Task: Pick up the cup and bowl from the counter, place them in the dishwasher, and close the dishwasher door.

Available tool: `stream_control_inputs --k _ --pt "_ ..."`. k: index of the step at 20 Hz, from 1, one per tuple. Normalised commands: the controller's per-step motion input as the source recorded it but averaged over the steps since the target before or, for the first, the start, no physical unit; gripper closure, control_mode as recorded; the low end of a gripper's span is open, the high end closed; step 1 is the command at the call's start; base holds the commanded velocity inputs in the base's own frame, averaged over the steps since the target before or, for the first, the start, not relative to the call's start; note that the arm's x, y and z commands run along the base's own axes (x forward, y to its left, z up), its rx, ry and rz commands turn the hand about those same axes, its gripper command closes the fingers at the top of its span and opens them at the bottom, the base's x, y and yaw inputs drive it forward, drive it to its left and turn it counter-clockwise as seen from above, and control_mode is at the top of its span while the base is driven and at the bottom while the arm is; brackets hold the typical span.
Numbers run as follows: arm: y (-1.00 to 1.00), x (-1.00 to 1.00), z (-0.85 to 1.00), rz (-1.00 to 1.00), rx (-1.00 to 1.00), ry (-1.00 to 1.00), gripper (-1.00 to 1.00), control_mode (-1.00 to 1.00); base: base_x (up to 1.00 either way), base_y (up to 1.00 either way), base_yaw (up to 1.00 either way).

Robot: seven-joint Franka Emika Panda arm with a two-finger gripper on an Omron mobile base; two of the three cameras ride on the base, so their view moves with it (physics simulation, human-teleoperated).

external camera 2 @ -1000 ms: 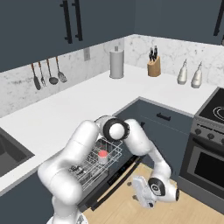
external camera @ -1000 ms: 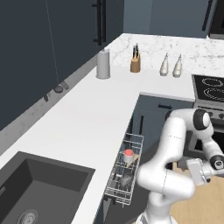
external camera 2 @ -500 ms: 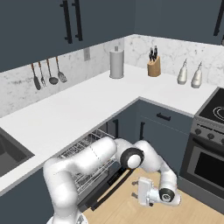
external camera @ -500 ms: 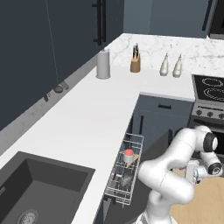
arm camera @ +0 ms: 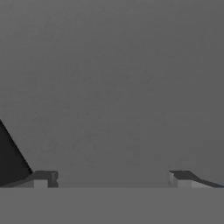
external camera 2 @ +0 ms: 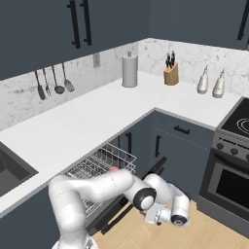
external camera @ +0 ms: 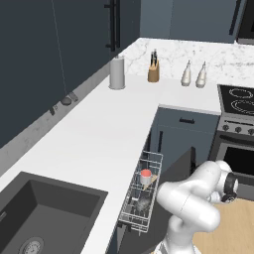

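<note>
The dishwasher's white wire rack (external camera: 141, 196) is pulled out under the counter (external camera: 99, 144). The red cup (external camera: 145, 176) stands in the rack, and its rim also peeks out behind my arm (external camera 2: 113, 170). A dark bowl (external camera: 142, 205) lies in the rack nearer the camera. The dishwasher door (external camera: 173, 171) is a dark panel hanging open beside the rack (external camera 2: 156, 168). My gripper (external camera 2: 155, 215) is low, just off the wood floor, at the door's outer side. In the hand view the gripper (arm camera: 111, 179) is open, with a flat grey surface close in front of it and nothing between the fingertips (arm camera: 41, 179).
A sink (external camera: 44, 208) is set in the counter at the near left. A paper towel roll (external camera: 117, 73), a knife block (external camera: 154, 72) and two pale shakers (external camera: 193, 74) stand along the backsplash. The stove and oven (external camera 2: 231, 165) are just to the right of my hand.
My arm has folded down from above the rack to low beside the door. The hand has stayed near the floor and the jaws have stayed open.
</note>
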Motion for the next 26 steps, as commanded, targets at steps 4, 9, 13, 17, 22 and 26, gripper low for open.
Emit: stream_control_inputs --k 4,9,13,17,22,26 --pt "0.38 0.43 -0.05 0.04 0.21 0.0 -1.0 -1.0 0.0 0.0 0.0" --pt "0.5 0.45 0.0 0.02 0.18 0.0 -1.0 -1.0 0.0 0.0 0.0" --pt "0.75 0.4 0.05 0.01 0.15 0.0 -1.0 -1.0 0.0 0.0 0.0" --pt "0.96 0.38 0.08 0.01 0.12 0.0 -1.0 -1.0 0.0 0.0 0.0" --pt "1.0 0.52 0.22 0.0 0.04 0.0 -1.0 -1.0 0.0 0.0 0.0" --pt "1.0 0.62 0.24 0.0 0.0 0.0 -1.0 -1.0 0.0 0.0 0.0"
